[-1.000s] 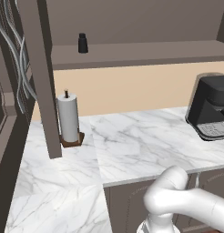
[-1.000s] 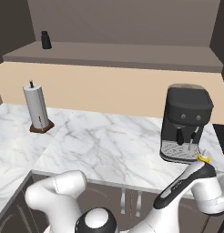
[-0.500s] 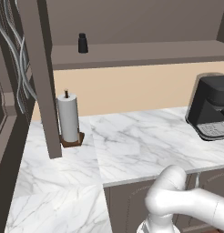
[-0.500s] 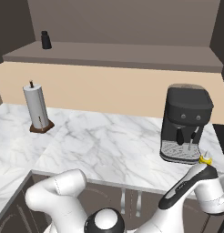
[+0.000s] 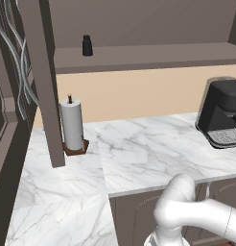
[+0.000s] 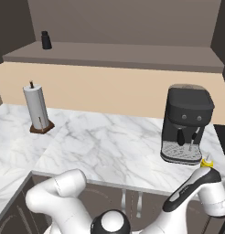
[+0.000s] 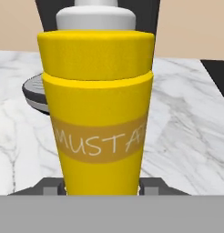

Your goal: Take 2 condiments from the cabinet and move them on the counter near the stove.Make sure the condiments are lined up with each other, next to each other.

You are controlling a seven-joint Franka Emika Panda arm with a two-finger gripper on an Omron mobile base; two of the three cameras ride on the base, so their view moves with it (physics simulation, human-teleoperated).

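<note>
A yellow squeeze bottle [image 7: 101,104] labelled mustard stands upright between my gripper's [image 7: 101,187] fingers, held low on its body, with its white nozzle running out of the top of the hand view. In the right base view its yellow top [image 6: 206,161] peeks above the hand at the counter's [image 6: 109,146] front right, just in front of the coffee machine. The short black bottle [image 5: 87,45] [image 6: 46,40] stands on the cabinet's shelf board [image 5: 148,55] at the far left, beside the tall side panel [image 5: 43,72].
A black coffee machine [image 6: 185,123] [image 5: 223,113] stands on the marble at the right. A white paper-towel roll [image 5: 72,125] [image 6: 37,109] on a brown stand is at the left, next to the panel. A dark surface [image 7: 216,73] borders the counter's right end.
The hand with the yellow bottle has drifted slightly right and down at the counter's front right. The arm's lower links shifted a little. The black bottle stays put.
</note>
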